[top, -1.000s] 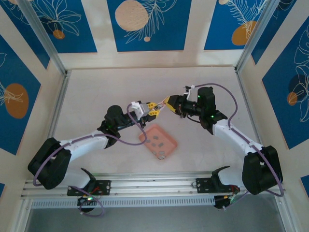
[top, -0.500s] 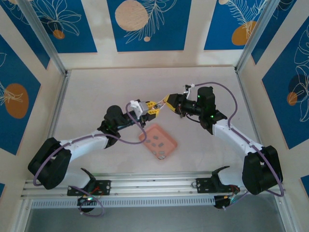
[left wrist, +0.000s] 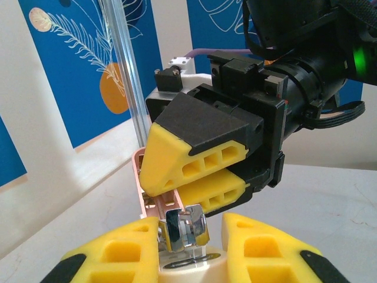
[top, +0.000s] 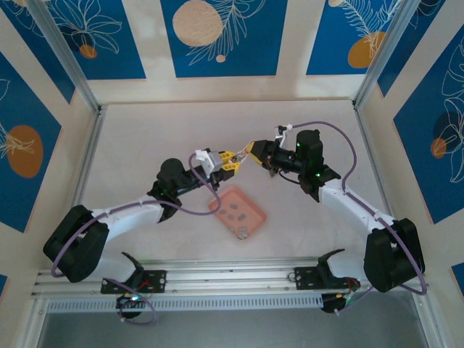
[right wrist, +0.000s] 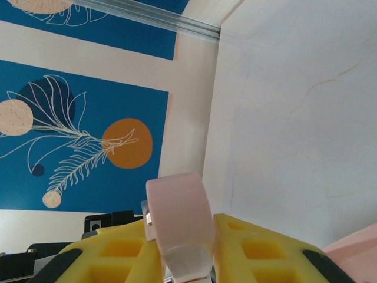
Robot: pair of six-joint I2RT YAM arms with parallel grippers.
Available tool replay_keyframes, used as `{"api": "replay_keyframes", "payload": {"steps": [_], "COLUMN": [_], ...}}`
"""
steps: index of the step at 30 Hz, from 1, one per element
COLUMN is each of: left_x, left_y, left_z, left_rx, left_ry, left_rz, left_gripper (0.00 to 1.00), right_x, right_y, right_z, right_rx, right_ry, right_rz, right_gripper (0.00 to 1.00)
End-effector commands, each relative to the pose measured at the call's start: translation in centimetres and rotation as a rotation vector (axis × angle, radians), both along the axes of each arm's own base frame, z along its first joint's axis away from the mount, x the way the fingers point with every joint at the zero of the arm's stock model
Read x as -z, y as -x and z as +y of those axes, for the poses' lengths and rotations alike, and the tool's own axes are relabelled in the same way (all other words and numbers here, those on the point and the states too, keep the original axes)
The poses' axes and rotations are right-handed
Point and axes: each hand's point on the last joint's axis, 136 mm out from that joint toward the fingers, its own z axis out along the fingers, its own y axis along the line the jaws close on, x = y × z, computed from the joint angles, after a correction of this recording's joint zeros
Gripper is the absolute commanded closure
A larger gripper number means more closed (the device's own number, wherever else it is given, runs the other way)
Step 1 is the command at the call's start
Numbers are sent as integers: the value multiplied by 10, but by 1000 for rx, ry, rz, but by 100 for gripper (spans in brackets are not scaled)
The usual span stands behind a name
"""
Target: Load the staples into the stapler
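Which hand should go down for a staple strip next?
Right, probably. The left hand clamps the stapler by its metal end; the right hand only pinches its pink part and could let go for the staples in the tray.

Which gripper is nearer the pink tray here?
Left, narrowly, in the top view. The left gripper hangs just beyond the far corner of the pink tray; the right gripper is farther back and to its right. Both are shut on the stapler held between them.
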Motion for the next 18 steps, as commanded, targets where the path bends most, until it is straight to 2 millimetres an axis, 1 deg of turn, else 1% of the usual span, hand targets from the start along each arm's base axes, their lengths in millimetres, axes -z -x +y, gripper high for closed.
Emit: {"api": "replay_keyframes", "payload": {"steps": [1, 3, 4, 6, 9, 13, 18], "left_x": [1, 4, 5, 11, 18, 26, 31], "left_y": [15, 13, 11, 6, 7, -1, 2], "left_z": [-7, -5, -3, -1, 1, 14, 31], "left_rx": [56, 34, 24, -9, -11, -115, -195], "left_ry": [14, 14, 11, 9, -18, -51, -170], "left_rz": [20, 41, 53, 128, 229, 389, 485], "left_gripper": [89, 82, 77, 61, 55, 49, 44], "right_x": [-23, -24, -24, -23, -20, -15, -14], "right_y": [-1, 2, 3, 6, 8, 9, 8], "right_z": [-1, -1, -2, -2, -5, -7, 3], "right_rx": [20, 23, 29, 40, 59, 58, -8], "right_ry": [22, 71, 100, 185, 325, 499, 650], "right_rz": [-112, -141, -152, -180, -206, -250, -339], "right_gripper": [76, 77, 78, 79, 79, 79, 79]}}
